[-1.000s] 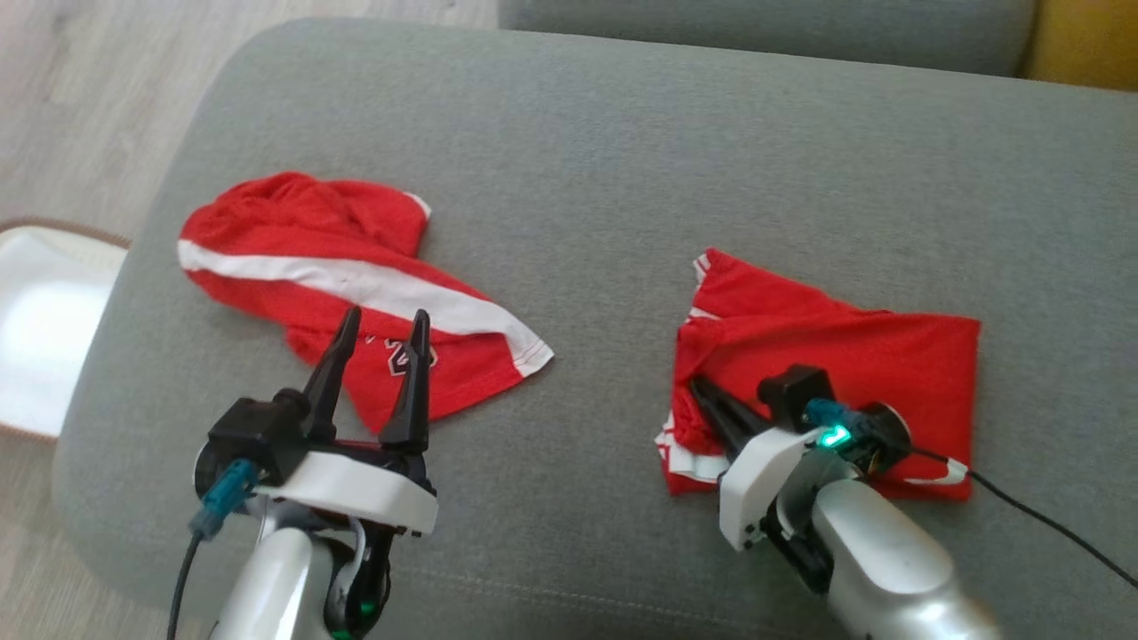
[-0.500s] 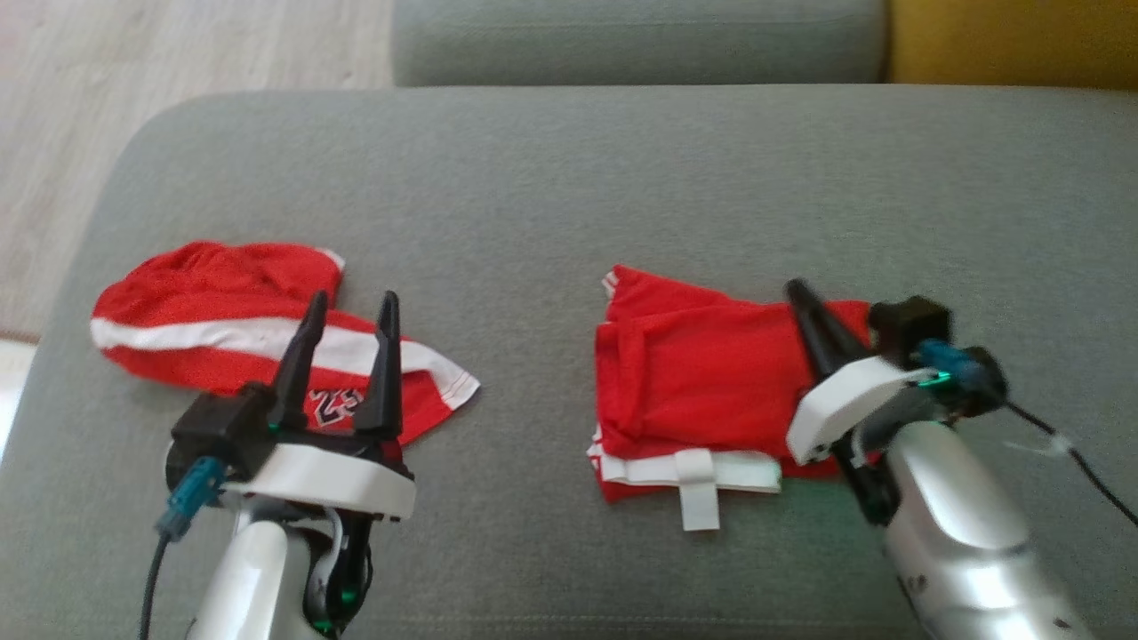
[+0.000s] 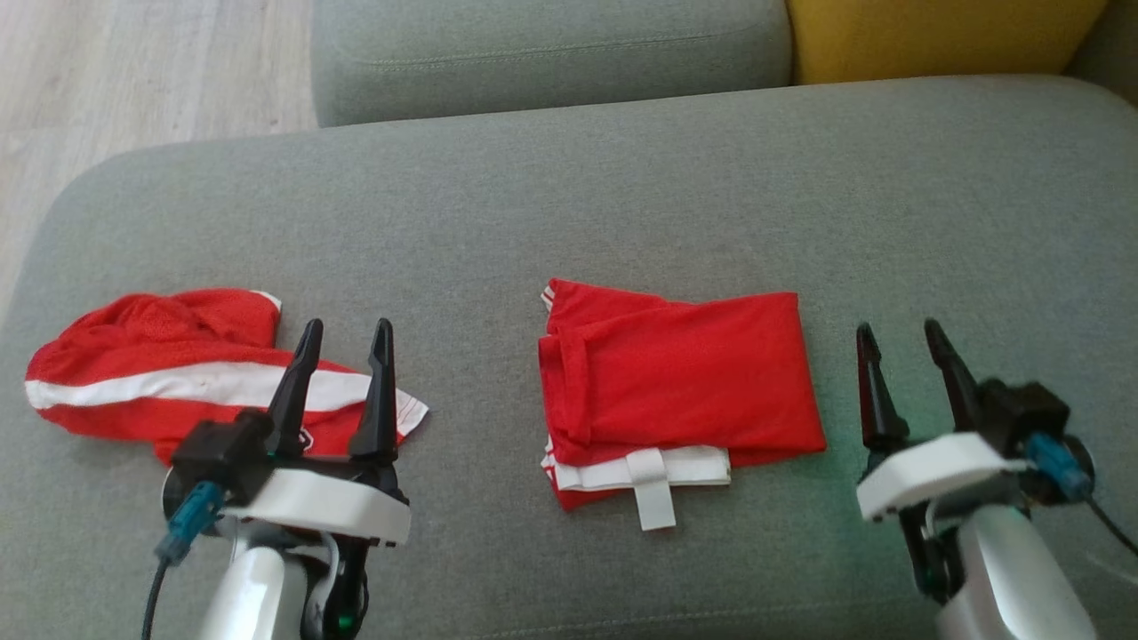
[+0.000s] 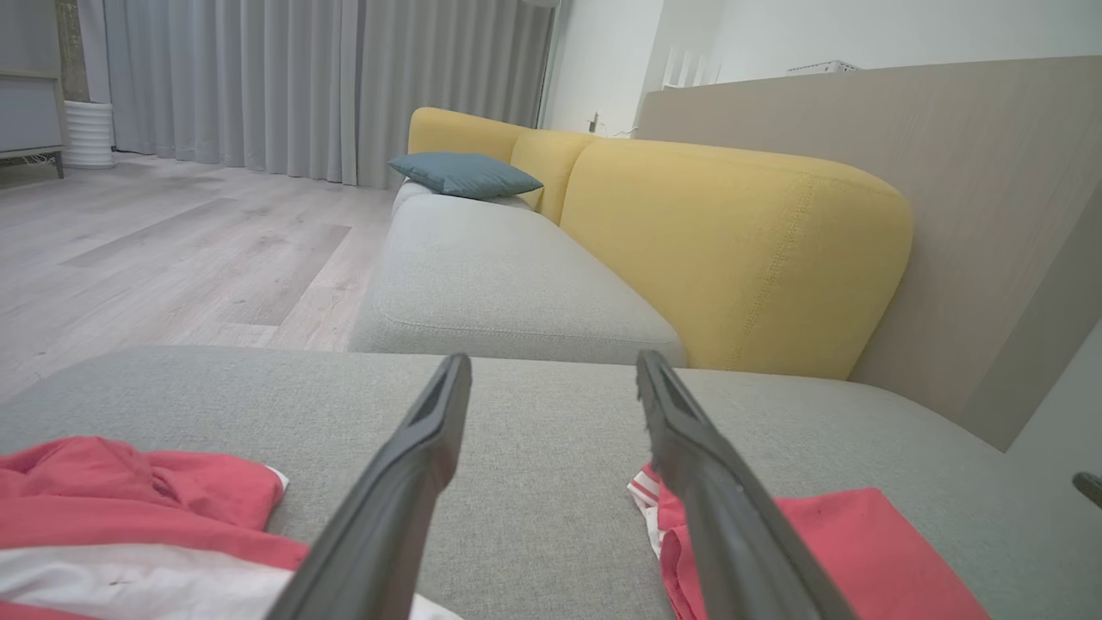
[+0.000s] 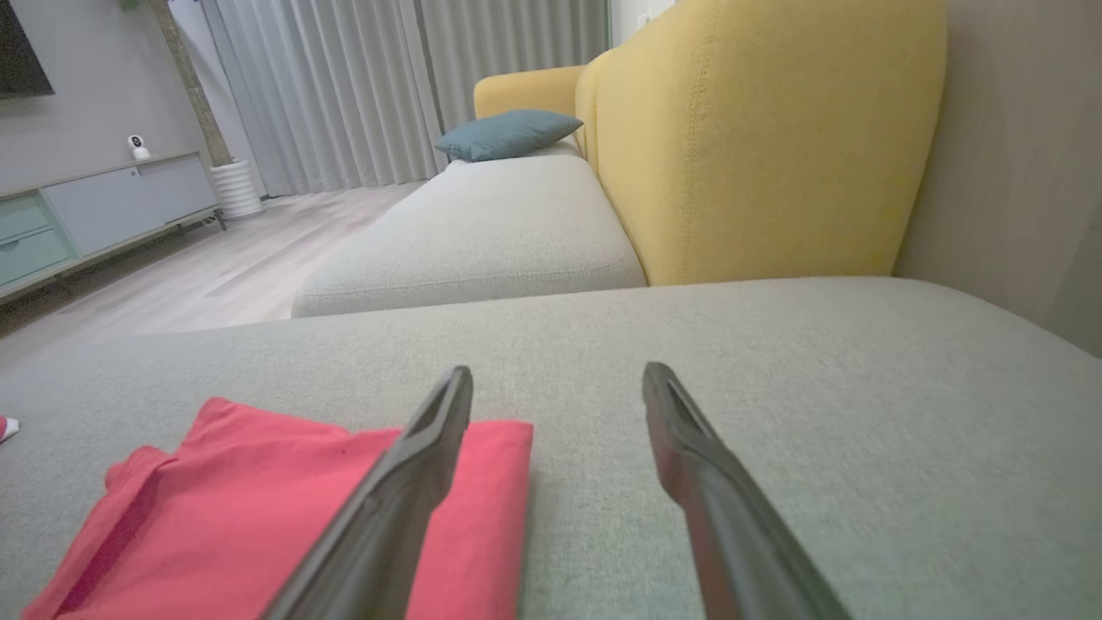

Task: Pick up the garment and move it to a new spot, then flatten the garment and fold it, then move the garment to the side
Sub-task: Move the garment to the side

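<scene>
A folded red garment with a white waistband and tab at its near edge lies flat in the middle of the grey cushion. It also shows in the left wrist view and the right wrist view. My right gripper is open just right of it, holding nothing, with its fingers over bare cushion. A second, crumpled red garment with a white stripe lies at the left. My left gripper hovers open over that garment's right end.
A yellow backrest rises at the far right, and another grey seat continues behind, with a blue pillow on it. Wood floor lies past the cushion's left edge. A low cabinet stands across the room.
My right gripper has let go of the folded garment, opened and drawn off to its right. The head camera has swung, shifting the whole picture left. The left gripper stays open.
</scene>
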Available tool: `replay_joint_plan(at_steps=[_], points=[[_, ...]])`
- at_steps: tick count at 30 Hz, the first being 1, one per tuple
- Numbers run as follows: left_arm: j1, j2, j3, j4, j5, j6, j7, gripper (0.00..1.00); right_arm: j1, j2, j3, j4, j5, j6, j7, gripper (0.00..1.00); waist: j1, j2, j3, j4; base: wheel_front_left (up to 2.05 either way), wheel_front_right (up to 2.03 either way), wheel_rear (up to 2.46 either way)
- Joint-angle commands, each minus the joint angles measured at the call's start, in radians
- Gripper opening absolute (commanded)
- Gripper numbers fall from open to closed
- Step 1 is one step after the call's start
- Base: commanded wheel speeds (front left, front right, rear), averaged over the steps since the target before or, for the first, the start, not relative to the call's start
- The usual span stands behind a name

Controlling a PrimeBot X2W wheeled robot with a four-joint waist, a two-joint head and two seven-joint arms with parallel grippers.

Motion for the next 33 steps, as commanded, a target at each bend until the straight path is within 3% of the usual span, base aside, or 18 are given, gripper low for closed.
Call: replay_joint_plan(at_steps=[1,10,24,25,26,33], points=[[-0.026,0.003,0.039,-0.032,0.006,0.002,-0.005,1.00,-0.011,0.010,0.024,-0.041,0.010,-0.001,0.000,1.00,0.0000,-0.0001,0.002,-0.002,0.00,0.00,0.00],[-0.050,0.003,0.021,-0.038,0.002,-0.008,-0.005,1.00,-0.009,0.010,0.043,-0.042,0.076,-0.001,0.088,1.00,0.0000,-0.0001,0.060,0.026,0.00,0.00,0.00],[-0.110,0.003,-0.002,-0.030,-0.004,-0.029,-0.005,1.00,-0.127,0.010,0.073,0.178,0.222,-0.001,0.186,1.00,0.0000,-0.0001,0.176,0.112,0.00,0.00,0.00],[-0.113,0.003,-0.001,-0.030,-0.003,-0.029,-0.005,1.00,-0.134,0.010,0.080,0.187,0.226,-0.001,0.186,0.59,0.0000,-0.0001,0.179,0.114,0.00,0.00,0.00],[-0.114,0.003,0.001,-0.030,-0.003,-0.029,-0.005,1.00,-0.140,0.010,0.085,0.194,0.223,-0.001,0.181,0.00,0.0000,-0.0001,0.181,0.115,0.00,0.00,0.00],[-0.115,0.003,0.021,-0.028,0.004,-0.028,-0.005,1.00,-0.199,-0.001,0.094,0.200,0.089,-0.001,0.120,0.00,0.0000,-0.0001,0.184,0.091,0.00,0.00,0.00]])
